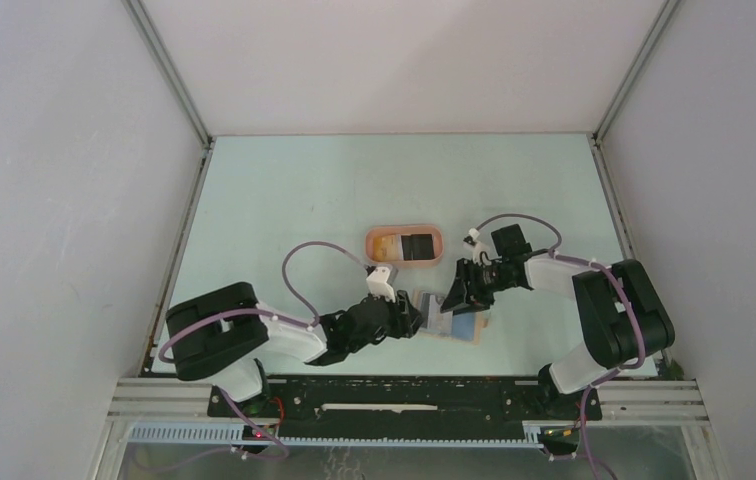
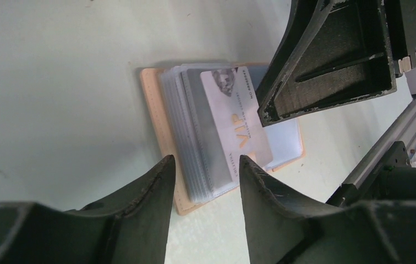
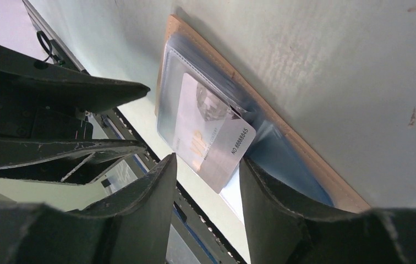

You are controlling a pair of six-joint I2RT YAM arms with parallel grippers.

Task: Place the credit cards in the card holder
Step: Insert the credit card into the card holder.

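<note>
The tan card holder (image 1: pixel 466 327) lies open on the table near the front edge, its clear sleeves fanned out. It also shows in the left wrist view (image 2: pixel 160 124) and the right wrist view (image 3: pixel 299 144). A pale silvery card marked VIP (image 2: pixel 233 118) lies askew on the sleeves, partly tucked in, one corner sticking out (image 3: pixel 211 140). My left gripper (image 2: pixel 206 164) is open and empty just short of the holder's left edge (image 1: pixel 416 318). My right gripper (image 3: pixel 206 162) is open over the card's free corner, not closed on it (image 1: pixel 454 292). A black card (image 1: pixel 417 245) and a yellow-orange card (image 1: pixel 387 244) lie in the tray.
The salmon-pink oval tray (image 1: pixel 371 236) stands just behind the holder. The two grippers face each other closely across the holder; the right one's fingers (image 2: pixel 332 60) hang over its far side. The metal rail (image 1: pixel 404 395) runs along the table's near edge.
</note>
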